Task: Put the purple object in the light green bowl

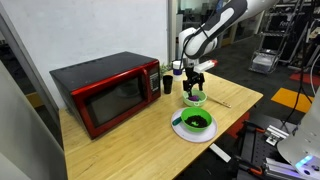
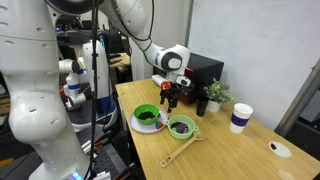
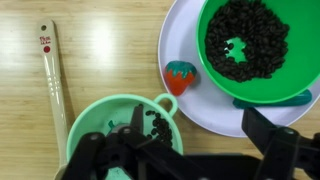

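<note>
The light green bowl [image 3: 120, 125] has a small handle and dark beans inside; it sits at the lower left of the wrist view. It also shows in both exterior views [image 1: 195, 98] [image 2: 181, 126]. My gripper [image 3: 200, 135] hangs just above it, jaws wide apart, with nothing between them. One finger is over the bowl and the other is over the white plate [image 3: 185, 95]. The gripper also shows in both exterior views [image 1: 195, 80] [image 2: 170, 95]. A purple object shows inside the light green bowl in both exterior views.
A dark green bowl [image 3: 250, 45] of dark beans sits on the white plate, with a red strawberry [image 3: 179, 76] beside it. A wooden spoon [image 3: 53, 80] lies next to the light green bowl. A red microwave [image 1: 105, 90], a dark cup [image 1: 167, 84], a small plant [image 2: 213, 95] and a white cup [image 2: 240, 117] stand on the table.
</note>
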You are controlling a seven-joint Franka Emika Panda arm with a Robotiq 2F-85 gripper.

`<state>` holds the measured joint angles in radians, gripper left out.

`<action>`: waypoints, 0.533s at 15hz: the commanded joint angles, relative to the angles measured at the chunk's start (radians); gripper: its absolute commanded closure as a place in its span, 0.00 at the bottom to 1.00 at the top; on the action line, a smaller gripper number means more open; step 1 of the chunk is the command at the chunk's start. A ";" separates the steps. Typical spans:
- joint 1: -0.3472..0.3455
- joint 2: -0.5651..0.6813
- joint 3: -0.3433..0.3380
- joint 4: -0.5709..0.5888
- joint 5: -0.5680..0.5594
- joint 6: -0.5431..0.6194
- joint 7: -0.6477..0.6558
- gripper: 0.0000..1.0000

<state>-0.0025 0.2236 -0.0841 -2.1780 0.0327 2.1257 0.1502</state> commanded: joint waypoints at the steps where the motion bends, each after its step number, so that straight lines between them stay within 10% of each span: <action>1: 0.030 -0.098 0.032 -0.134 -0.091 0.088 0.009 0.00; 8: 0.063 -0.186 0.091 -0.291 -0.174 0.276 -0.012 0.00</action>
<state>0.0618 0.0962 -0.0140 -2.3888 -0.1471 2.3201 0.1579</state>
